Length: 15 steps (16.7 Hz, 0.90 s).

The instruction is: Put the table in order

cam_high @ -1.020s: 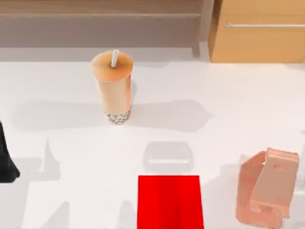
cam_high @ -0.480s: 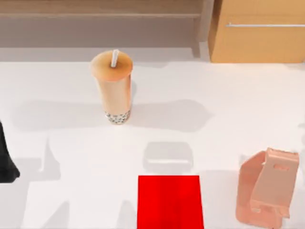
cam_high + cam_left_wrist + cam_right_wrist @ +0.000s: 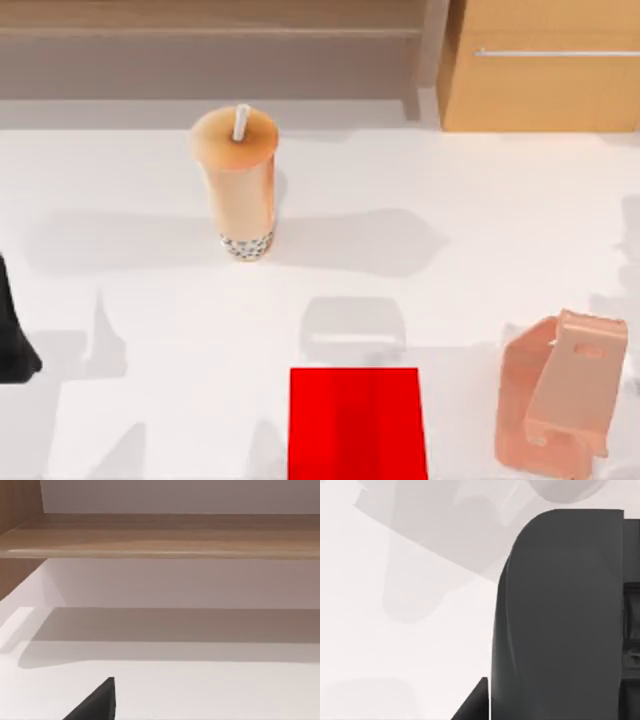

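The white table (image 3: 470, 180) carries three things. A tall cup of bubble tea (image 3: 237, 185) with a white straw stands upright at the back left of middle. A pink phone stand (image 3: 560, 395) sits at the front right. Between them, a red mat (image 3: 357, 425) lies flat at the front edge. A black part of my left arm (image 3: 12, 340) shows at the table's left edge, well clear of the cup. My left gripper (image 3: 97, 705) is a dark tip over bare table. My right gripper (image 3: 560, 615) is a dark mass close above bare tabletop.
A light-brown wooden cabinet (image 3: 545, 70) with a metal bar handle stands at the back right. A low wooden shelf (image 3: 210, 30) runs along the back left and also appears as a shelf (image 3: 165, 535) in the left wrist view. Soft arm shadows fall mid-table.
The shadows at the table's right edge have shifted toward the back. The cup, the mat, the stand and the left arm have not moved.
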Each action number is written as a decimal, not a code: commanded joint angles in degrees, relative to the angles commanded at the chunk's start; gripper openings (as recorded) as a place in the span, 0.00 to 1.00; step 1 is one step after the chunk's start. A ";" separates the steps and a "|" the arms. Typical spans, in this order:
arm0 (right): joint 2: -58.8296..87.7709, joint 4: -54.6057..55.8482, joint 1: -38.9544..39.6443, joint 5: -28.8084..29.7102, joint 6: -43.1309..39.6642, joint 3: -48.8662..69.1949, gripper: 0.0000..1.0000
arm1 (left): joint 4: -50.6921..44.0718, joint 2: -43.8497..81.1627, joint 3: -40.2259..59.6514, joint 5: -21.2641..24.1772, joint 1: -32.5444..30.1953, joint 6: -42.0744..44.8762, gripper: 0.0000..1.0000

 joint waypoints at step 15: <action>10.92 12.48 37.57 -2.82 96.07 22.26 0.00 | 0.00 0.00 0.00 0.00 0.00 0.00 1.00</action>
